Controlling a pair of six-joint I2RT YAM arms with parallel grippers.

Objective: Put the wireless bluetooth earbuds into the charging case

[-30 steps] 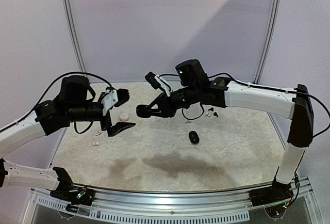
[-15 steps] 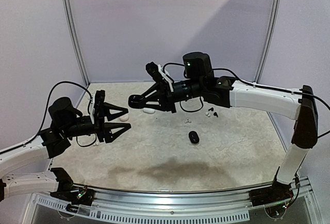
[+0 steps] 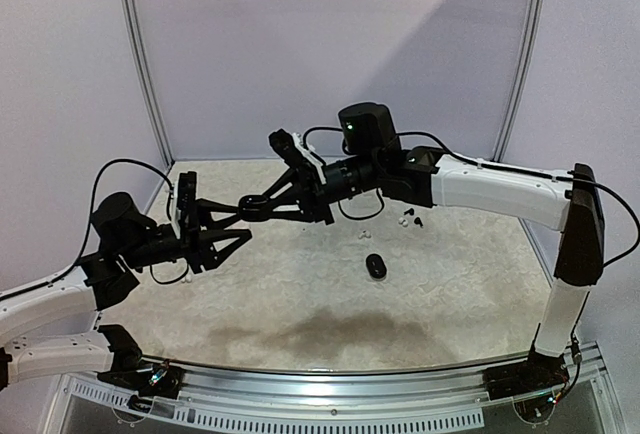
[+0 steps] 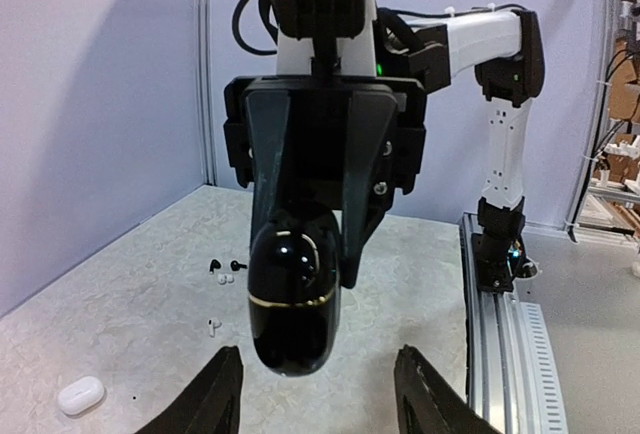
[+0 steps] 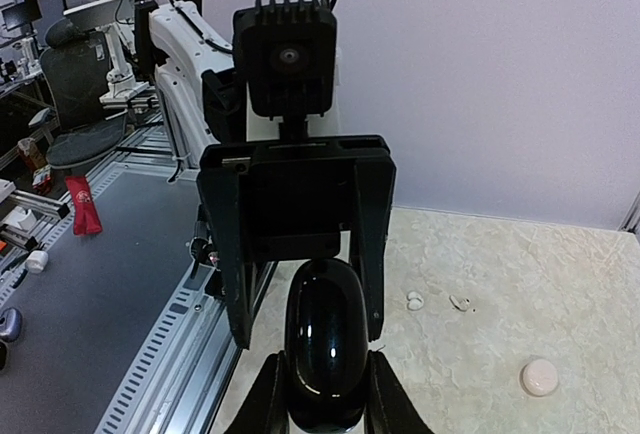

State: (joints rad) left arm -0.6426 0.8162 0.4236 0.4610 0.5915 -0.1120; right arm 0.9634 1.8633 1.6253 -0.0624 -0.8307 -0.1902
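I have the right gripper (image 5: 322, 369) clamped on the black charging case (image 4: 292, 304). Its two fingers pinch one end, so the glossy shell, with a thin gold seam across it, sticks out past the fingertips toward the left gripper (image 4: 318, 354). The two grippers meet nose to nose, raised off the table (image 3: 450, 294). The left gripper's jaws stand apart on either side of the case's free end. From the right wrist camera one finger looks close against the shell, but I can't tell whether it actually touches. The earbuds lie on the table. Two black earbuds (image 4: 215, 266) and a white earbud (image 4: 213, 326) just beside them sit well behind the right gripper, near its forearm. A pair of white earbuds (image 5: 415, 301) sits below and behind the left gripper, close together. A white case (image 4: 80, 394) lies on the table below the two grippers. A second black case (image 3: 375, 266) rests below and behind the right gripper, near the black earbuds but apart from them.
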